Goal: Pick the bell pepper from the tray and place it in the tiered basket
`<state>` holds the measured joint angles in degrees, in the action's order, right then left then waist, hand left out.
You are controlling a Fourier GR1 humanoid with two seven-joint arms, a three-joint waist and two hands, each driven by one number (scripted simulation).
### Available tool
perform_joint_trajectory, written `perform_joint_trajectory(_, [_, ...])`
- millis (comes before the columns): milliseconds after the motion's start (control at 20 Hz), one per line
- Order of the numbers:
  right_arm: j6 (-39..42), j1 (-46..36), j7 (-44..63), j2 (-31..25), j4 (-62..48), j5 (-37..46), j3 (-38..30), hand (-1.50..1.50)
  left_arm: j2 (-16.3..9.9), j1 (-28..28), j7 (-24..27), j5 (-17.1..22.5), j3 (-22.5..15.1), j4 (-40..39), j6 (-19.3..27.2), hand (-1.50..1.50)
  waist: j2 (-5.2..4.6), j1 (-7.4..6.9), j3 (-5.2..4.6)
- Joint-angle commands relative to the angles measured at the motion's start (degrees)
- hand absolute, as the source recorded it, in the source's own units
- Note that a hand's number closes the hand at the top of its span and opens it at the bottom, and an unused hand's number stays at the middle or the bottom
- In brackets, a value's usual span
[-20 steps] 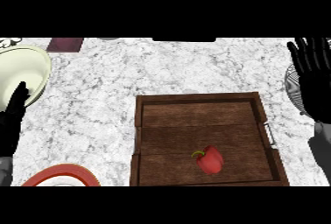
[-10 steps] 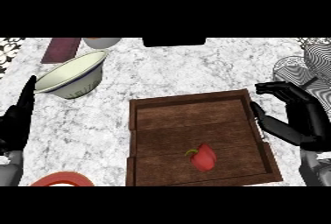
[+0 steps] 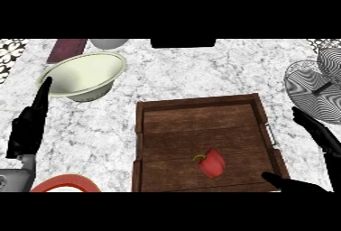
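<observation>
Bell pepper (image 3: 212, 163) in tray (image 3: 200, 104) | bowl (image 3: 85, 75) far-left | basket (image 3: 318, 85) right

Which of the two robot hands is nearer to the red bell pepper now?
The right hand: its thumb reaches over the wooden tray corner near the bell pepper. The left hand rests at the left edge.

no readable text, label or number anywhere

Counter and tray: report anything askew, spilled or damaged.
One thing stands out. The bell pepper lies whole in the wooden tray, the bowl sits tilted on the marble counter, and nothing is spilled.
</observation>
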<state>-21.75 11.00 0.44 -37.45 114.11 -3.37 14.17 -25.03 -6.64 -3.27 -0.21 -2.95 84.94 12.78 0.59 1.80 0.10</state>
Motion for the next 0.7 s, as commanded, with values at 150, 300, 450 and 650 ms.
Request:
perform_joint_trajectory(150, [9.6,1.8,17.2,-17.8,12.0,9.5,2.7,-1.5,1.4,-1.4,-2.0,-1.2,-1.7,-0.9,0.0,0.0,-0.4,-0.47,-0.45])
perform_joint_trajectory(300, [11.9,-2.9,31.0,-19.5,18.6,12.6,5.9,-1.5,1.7,-1.9,-1.9,-0.8,-2.0,-0.5,-1.1,0.0,-0.59,-1.85,-0.47])
perform_joint_trajectory(450, [16.3,-10.2,43.0,-20.3,21.6,10.0,4.8,-1.5,3.2,-3.5,0.0,-1.8,-2.1,-3.1,-0.4,0.0,-0.85,-2.29,-0.36])
perform_joint_trajectory(650, [15.4,-18.6,57.0,-12.3,21.8,18.3,16.0,-1.5,3.6,-1.9,1.0,-1.8,-2.1,-2.9,-1.3,0.0,-0.87,-3.38,-0.35])
